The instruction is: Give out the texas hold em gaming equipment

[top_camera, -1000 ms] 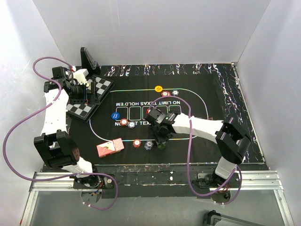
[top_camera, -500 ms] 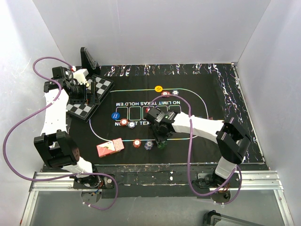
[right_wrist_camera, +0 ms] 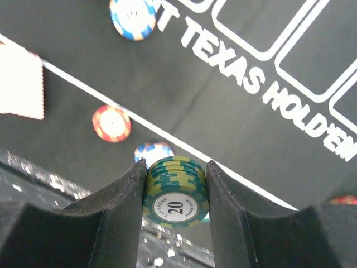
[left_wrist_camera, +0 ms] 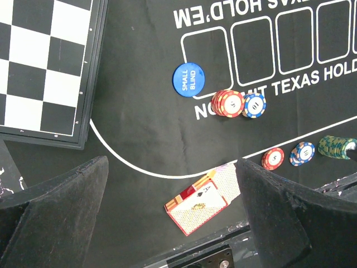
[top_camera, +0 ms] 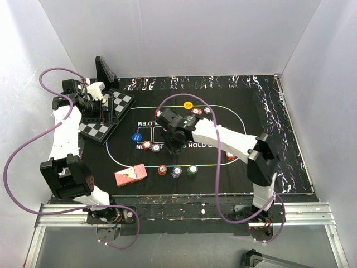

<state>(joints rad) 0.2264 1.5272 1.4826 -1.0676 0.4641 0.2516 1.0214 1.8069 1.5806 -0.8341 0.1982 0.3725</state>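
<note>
Green chip stack (right_wrist_camera: 175, 192), striped round the edge and printed 20, sits pinched between the half-closed dark fingers of your right gripper (right_wrist_camera: 176, 165) in its wrist view. Overhead alone shows a green stack (top_camera: 192, 170) lying on the black printed mat (top_camera: 251, 111) at that gripper's 5 o'clock, apart; whether it's the same, you cannot tell. Your left gripper (left_wrist_camera: 172, 164) gapes wide.

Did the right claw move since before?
Yes. The right gripper went left, away from the near edge of the mat, toward the chessboard.
</note>
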